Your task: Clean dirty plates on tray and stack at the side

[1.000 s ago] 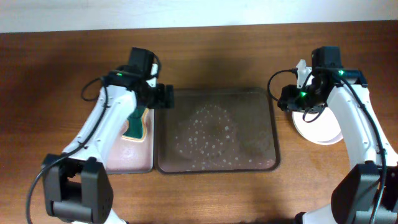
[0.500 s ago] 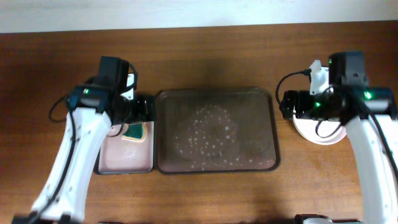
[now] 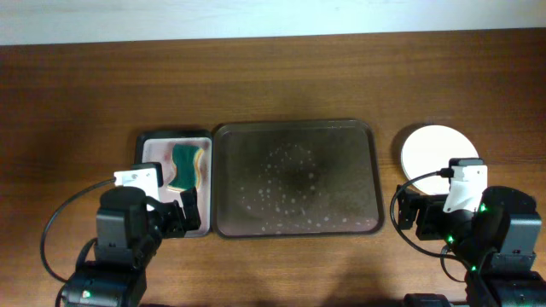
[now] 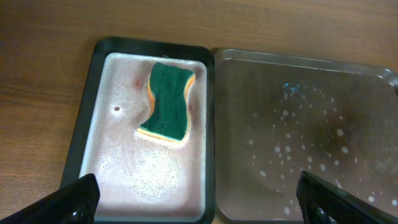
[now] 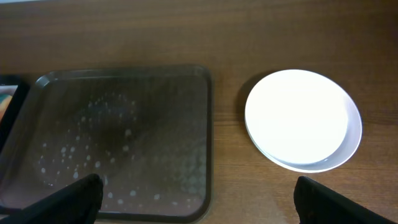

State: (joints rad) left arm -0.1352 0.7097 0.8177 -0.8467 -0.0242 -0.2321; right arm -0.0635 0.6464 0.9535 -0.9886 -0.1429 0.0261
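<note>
My left arm [image 3: 128, 230] sits folded low at the counter's near edge, toward its left corner. My right arm [image 3: 482, 226] sits the same way toward the right corner. Both wrists look down and forward. My left fingers [image 4: 78, 199] are spread wide and empty (only the dark tips show), and so are my right fingers [image 5: 78, 198].

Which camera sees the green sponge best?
The left wrist view: the green sponge lies close up and whole in the small black-rimmed tray. The overhead view shows it whole but tiny. The right wrist view catches only that tray's corner.
</note>
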